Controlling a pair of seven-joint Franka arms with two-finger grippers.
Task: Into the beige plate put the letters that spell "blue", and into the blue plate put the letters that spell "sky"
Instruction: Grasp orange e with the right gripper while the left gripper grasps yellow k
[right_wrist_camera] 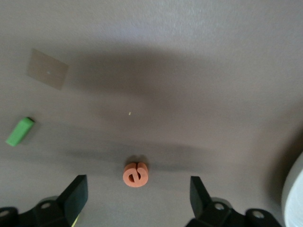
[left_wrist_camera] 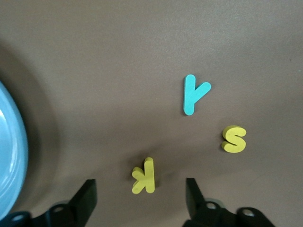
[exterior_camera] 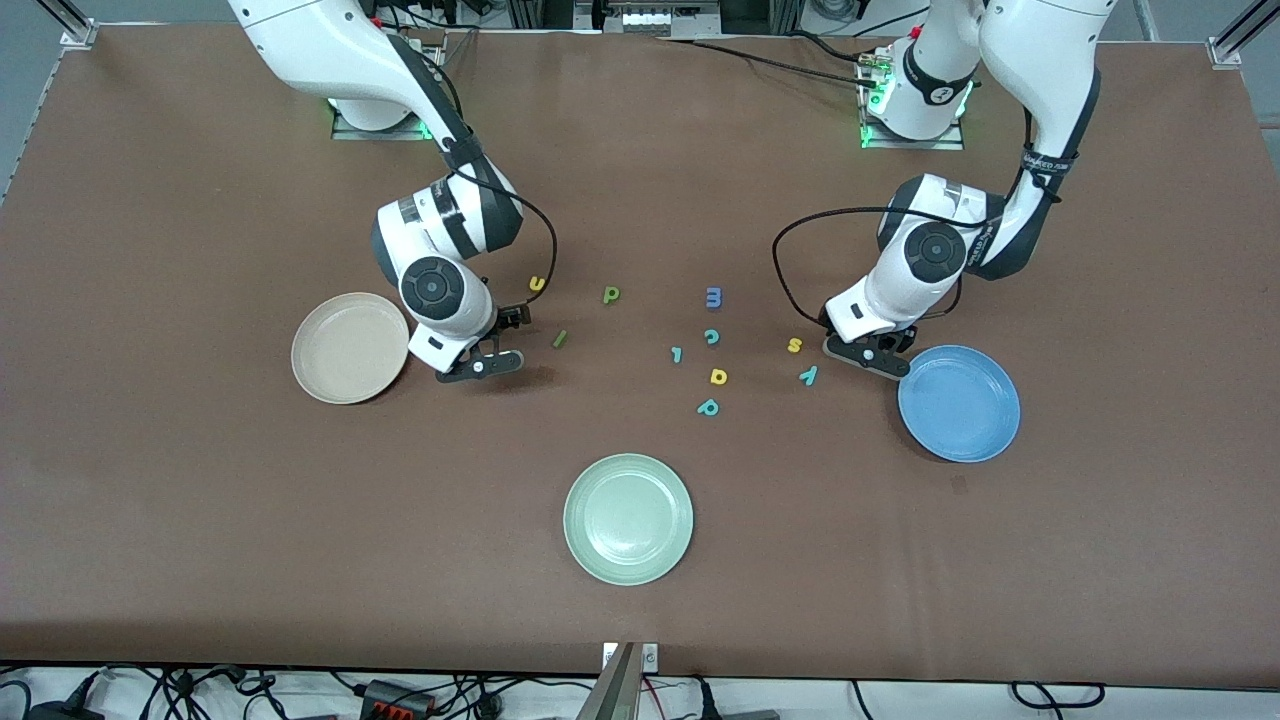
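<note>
Left wrist view: open left tool [left_wrist_camera: 139, 198] around yellow k [left_wrist_camera: 144, 175]

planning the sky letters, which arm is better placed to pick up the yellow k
Left. The left gripper hangs open right over the yellow k, beside the blue plate. The right gripper is over the orange e.

Three plates [exterior_camera: 350, 347]; twelve toy letters [exterior_camera: 711, 337]; two arms [exterior_camera: 440, 250].
</note>
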